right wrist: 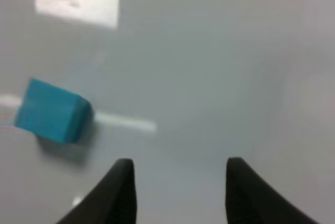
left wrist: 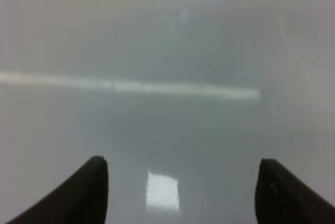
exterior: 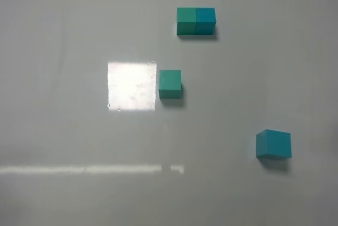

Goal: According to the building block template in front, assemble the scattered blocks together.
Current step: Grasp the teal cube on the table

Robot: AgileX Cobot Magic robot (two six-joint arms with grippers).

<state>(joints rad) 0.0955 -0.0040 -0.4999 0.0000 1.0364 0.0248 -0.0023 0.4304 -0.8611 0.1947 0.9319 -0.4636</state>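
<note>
My left pincer (left wrist: 182,164): released, fingers spread wide over the glossy grey tabletop (exterior: 63,36). My right pincer (right wrist: 180,164): released too, nothing between its fingers. The matte cyan-blue cube (right wrist: 51,111) sits near it, not touching. The matte teal-green cube (exterior: 170,83) is mid-table, well apart from blue. The joined small green-blue cube template (exterior: 196,21) lies beyond the green.

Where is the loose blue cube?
In the exterior high view, the loose blue cube lies at the lower right, apart from the loose green cube near the middle and the joined pair at the top.
</note>
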